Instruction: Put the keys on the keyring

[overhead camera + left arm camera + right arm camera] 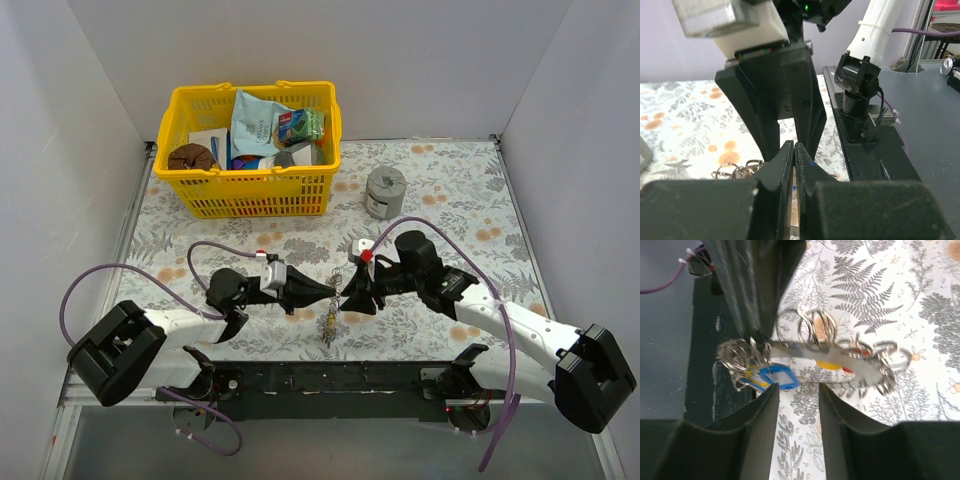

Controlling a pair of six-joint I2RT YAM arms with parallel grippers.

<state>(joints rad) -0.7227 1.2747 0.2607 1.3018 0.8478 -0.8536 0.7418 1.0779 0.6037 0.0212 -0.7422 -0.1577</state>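
In mid-frame I saw my left gripper (794, 148) pinching the keyring (801, 352), keys (775, 378) dangling, right gripper (797, 391) spread.

A yellow basket (255, 196) of packets stands left of a grey cylinder (385, 190).

Robotics laboratory test cell. White panel walls (60, 120) enclose the patterned table (470, 200); a black base rail (340, 378) along the bottom edge carries bolted robot arms (500, 320) with purple cables (110, 266).
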